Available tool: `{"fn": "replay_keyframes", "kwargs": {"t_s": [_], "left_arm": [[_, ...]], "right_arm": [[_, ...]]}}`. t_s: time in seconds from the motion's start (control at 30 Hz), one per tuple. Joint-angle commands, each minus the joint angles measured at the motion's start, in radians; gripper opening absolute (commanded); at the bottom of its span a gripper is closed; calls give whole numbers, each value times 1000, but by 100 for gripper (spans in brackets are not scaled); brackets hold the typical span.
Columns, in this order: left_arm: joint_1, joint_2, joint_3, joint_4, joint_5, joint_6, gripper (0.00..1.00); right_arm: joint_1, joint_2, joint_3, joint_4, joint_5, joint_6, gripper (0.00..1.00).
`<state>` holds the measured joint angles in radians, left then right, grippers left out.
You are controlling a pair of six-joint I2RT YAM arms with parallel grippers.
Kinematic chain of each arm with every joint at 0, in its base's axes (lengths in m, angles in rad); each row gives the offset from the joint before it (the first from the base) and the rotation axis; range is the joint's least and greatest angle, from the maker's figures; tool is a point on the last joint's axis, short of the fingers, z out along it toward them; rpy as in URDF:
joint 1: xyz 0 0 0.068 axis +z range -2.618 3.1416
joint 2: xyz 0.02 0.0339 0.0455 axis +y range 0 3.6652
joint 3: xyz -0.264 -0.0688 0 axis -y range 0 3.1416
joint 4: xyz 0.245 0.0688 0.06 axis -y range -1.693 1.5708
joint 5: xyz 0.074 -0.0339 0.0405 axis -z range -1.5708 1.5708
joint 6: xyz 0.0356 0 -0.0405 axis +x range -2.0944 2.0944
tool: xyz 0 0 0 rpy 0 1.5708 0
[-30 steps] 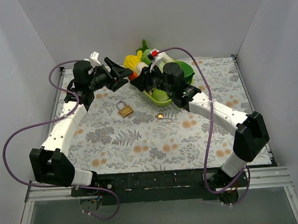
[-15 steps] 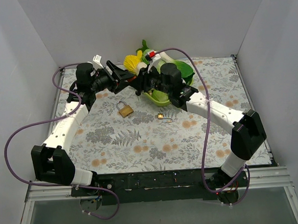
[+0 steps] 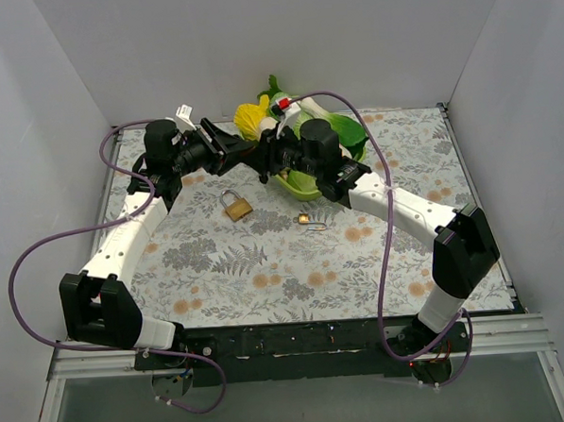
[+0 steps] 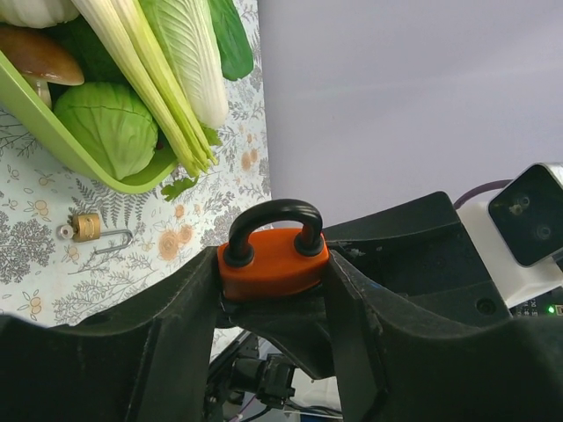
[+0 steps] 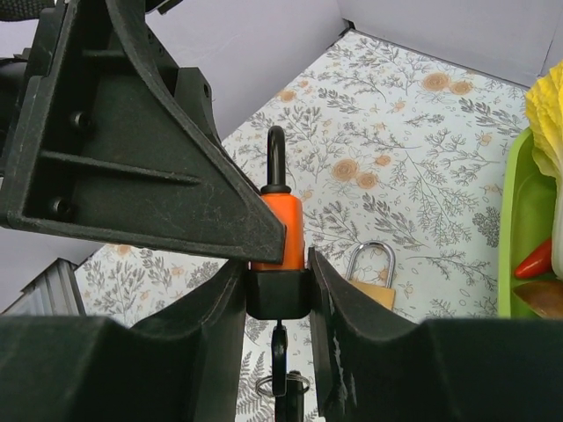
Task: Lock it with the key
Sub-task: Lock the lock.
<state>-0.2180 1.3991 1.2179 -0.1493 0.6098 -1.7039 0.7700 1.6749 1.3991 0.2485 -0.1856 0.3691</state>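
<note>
An orange padlock (image 4: 273, 261) with a black shackle is clamped upright between the fingers of my left gripper (image 4: 273, 264), which is raised over the back of the table. In the right wrist view the padlock (image 5: 283, 230) has a black base. My right gripper's fingers are on either side of that base, with a thin key hanging between them. A key ring (image 5: 283, 384) hangs below it. In the top view the left gripper (image 3: 233, 149) and right gripper (image 3: 263, 158) meet tip to tip.
A brass padlock (image 3: 235, 206) lies on the floral mat below the grippers. A small brass lock with a key (image 3: 307, 220) lies to its right. A green tray (image 3: 300, 185) of toy vegetables stands at the back centre, under the right arm.
The two grippers have closed the gap between them: the right one moved left.
</note>
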Motion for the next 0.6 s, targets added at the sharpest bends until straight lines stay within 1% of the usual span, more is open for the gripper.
{"fn": "replay_keyframes", "kwargs": {"t_s": [0.0,0.03,0.07,0.13,0.2,0.37,0.4,0.47,0.57], "left_arm": [[9,-9,9,8,15,0,0],[23,-9,12,7,19,0,0],[28,-11,11,4,19,1,0],[37,-15,6,-4,18,9,0],[37,-28,-3,-4,16,15,0],[37,-28,-4,-3,34,23,0],[37,-26,-3,-3,36,23,0],[37,-26,-3,-3,39,26,0],[37,-29,-14,2,42,24,0]], "right_arm": [[-6,-38,66,49,-51,-4,44],[-14,-41,66,16,-58,-9,50],[-23,-47,66,-1,-80,-15,52],[-57,-56,69,-40,-107,-33,54],[-92,-60,78,-93,-169,-47,54],[-109,-64,95,-196,-293,-154,51],[-110,-64,100,-216,-301,-162,51],[-109,-66,101,-227,-308,-176,46],[-109,-63,106,-227,-310,-180,43]]}}
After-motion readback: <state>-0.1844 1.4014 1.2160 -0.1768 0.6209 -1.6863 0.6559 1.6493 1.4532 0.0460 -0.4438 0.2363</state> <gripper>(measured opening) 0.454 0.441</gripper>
